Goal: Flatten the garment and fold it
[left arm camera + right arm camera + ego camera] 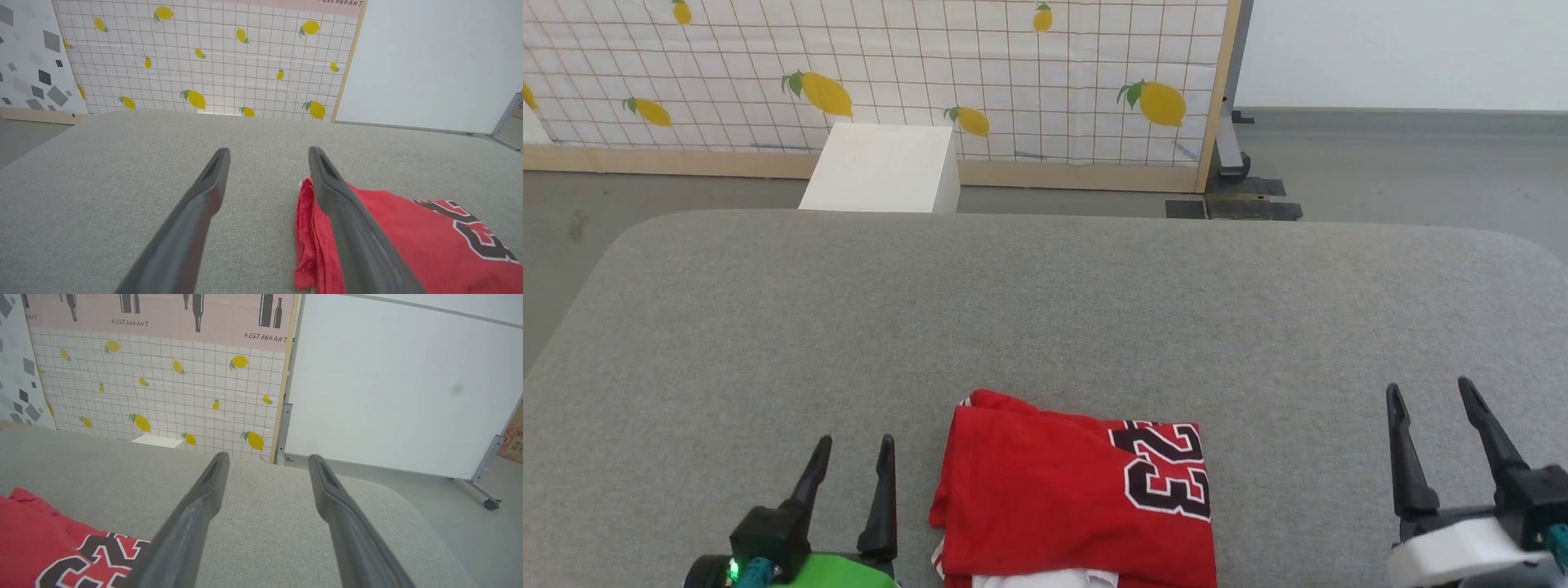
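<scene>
From the head view we see the garment (pixel 1054 498) lying as a folded red packet at the near edge of the grey padded table (pixel 1045 310), between the two grippers and much nearer the left one. The left gripper (pixel 857 441) hangs just beside the packet's left edge with its fingers spread and nothing between them. The right gripper (pixel 1428 385) is well apart on the other side, also spread and empty. The left wrist view adds what the head view hides: the left edge is a stack of several soft red layers, and one dark finger crosses in front of it. The right wrist view catches the packet's far right corner low at its left. It also shows a white board on a wheeled frame (pixel 388 396) and a pink restaurant banner (pixel 163 318) above the lemon-print screen (pixel 890 65). A white box (pixel 882 167) stands on the floor beyond the table; nothing lies between either gripper and the cloth. A black-and-white number 23 (pixel 1168 478) sits sideways on the right part, and a strip of white cloth (pixel 1045 580) peeks out at the near edge. The visible part runs wider left to right than deep, but the picture's edge cuts its near side, so we hold its long axis as probably crosswise.
</scene>
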Tool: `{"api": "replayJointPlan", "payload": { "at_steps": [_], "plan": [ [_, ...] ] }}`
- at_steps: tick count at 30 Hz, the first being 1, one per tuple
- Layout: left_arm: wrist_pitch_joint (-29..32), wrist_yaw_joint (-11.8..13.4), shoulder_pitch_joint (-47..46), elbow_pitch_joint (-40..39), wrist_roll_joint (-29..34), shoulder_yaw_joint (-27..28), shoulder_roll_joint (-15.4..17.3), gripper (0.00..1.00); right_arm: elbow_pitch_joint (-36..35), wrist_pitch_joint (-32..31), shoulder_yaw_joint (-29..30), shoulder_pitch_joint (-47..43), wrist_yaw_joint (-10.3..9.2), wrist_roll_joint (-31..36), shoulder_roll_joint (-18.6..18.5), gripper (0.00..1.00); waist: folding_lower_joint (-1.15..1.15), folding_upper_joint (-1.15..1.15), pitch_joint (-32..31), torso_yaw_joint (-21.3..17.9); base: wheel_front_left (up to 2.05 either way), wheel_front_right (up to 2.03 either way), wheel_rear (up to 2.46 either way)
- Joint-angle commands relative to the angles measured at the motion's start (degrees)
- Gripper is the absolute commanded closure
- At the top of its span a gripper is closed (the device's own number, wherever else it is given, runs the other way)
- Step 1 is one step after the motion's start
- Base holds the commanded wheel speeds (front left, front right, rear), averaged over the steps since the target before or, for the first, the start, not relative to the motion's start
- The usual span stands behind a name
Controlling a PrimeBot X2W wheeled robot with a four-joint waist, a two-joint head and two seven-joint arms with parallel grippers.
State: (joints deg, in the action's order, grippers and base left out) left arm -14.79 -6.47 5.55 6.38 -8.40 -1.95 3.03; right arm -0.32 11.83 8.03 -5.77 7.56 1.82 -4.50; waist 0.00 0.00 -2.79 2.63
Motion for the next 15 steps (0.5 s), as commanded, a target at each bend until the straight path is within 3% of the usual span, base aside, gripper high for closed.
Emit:
{"api": "replayJointPlan", "payload": {
  "at_steps": [1, 15],
  "plan": [
    [-0.2, -0.2, 0.8, 0.6, 0.8, -0.2, -0.1, 0.00, -0.6, 0.6, 0.5, -0.9, -0.08, 0.7, 0.4, 0.00, 0.00, 0.00, 0.1, 0.1, 0.00, 0.00, 0.00],
    [-0.2, -0.7, 0.1, 3.3, -0.3, -1.2, -0.1, 0.00, 0.1, 1.1, -0.7, -2.5, -0.08, 1.0, 1.6, 0.00, 0.00, 0.00, 0.4, 0.6, 0.00, 0.00, 0.00]
  ]
}}
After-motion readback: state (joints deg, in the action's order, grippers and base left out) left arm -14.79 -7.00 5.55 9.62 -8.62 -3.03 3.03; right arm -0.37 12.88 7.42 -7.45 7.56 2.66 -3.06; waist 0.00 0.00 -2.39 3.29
